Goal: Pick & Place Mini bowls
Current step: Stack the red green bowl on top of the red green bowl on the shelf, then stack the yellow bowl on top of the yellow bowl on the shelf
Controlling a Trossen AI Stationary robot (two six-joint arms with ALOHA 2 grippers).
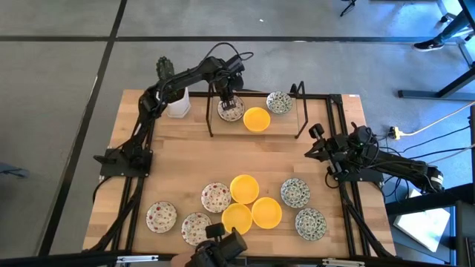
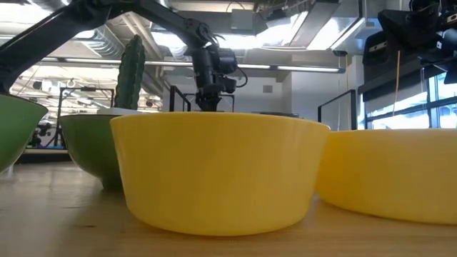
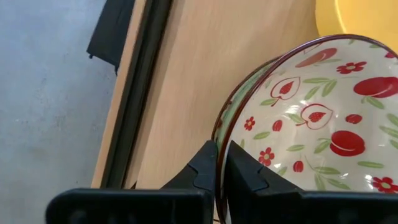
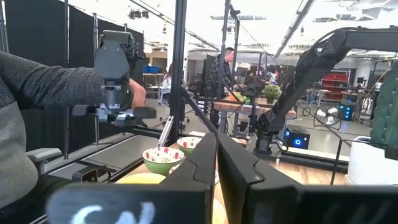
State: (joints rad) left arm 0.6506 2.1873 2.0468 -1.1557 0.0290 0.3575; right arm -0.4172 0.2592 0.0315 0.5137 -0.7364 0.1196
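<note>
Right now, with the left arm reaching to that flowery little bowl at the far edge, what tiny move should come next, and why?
Probably open the fingers a little and lift straight up. The left hand is shut on the rim of the red-flowered bowl, which sits at the far side of the table beside a yellow bowl, so it seems placed. The right hand waits at the right edge.

I was working in a robotics lab: a wooden worktop [image 1: 185,159] on grey concrete floor [image 1: 59,89], strip lights overhead, other benches and rigs beyond, a seated person's grey sleeve [image 4: 43,81] nearby.
</note>
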